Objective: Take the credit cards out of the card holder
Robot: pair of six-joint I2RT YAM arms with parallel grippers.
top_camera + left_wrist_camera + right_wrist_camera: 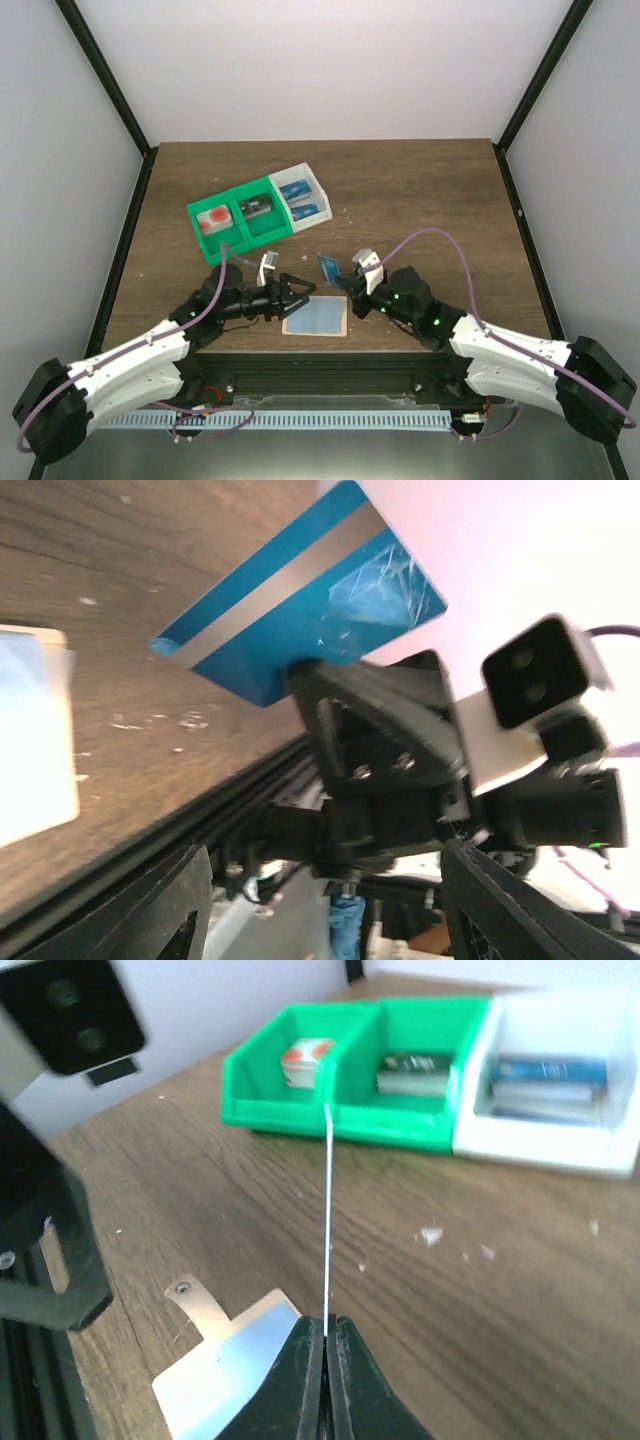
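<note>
The right gripper (327, 1325) is clamped tight on one thin blue credit card (300, 610) with a silver stripe. It holds the card by its lower edge, upright and lifted off the brown wooden table (420, 200). The left gripper (303, 292) holds nothing; its two black fingers stand apart, pointing toward the card from the left. The flat pale blue-grey card holder (315, 316) with tan edging lies flat on the table at the near edge, between the two arms and just under the lifted card. Farther back stand the green plastic bins (340, 1070) and beside them the white plastic bin (560, 1070). In the white one are blue items (300, 198), maybe more cards, but they look too small to be sure.
</note>
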